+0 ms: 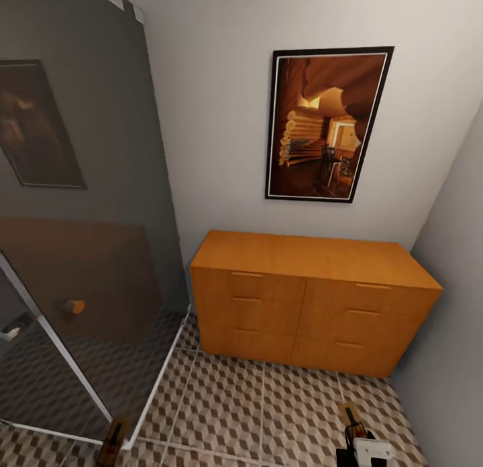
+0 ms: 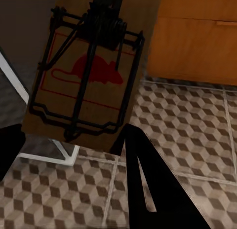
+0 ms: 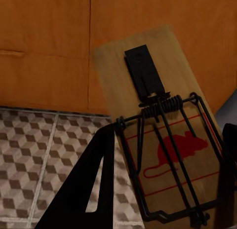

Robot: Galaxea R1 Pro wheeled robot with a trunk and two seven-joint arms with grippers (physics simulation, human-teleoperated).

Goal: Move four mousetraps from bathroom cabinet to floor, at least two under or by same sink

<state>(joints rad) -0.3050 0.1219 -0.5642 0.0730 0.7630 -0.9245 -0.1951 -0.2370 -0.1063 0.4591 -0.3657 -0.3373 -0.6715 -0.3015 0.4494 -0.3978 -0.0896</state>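
Mousetrap (image 2: 84, 76) clamped in left hand (image 2: 74, 140), second mousetrap (image 3: 163, 140) in right hand (image 3: 163, 179); to be lowered flat onto bathroom floor (image 1: 268, 413), released gently.

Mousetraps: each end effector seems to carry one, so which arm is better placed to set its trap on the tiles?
Roughly even: left mousetrap and right mousetrap both hang above the patterned floor.

Soft, even simulator light with no visible source — faint shadows only. A dim grey glass panel (image 1: 87, 252) darkens the head view's left. Renders slightly blurred; wrist views dimmer.
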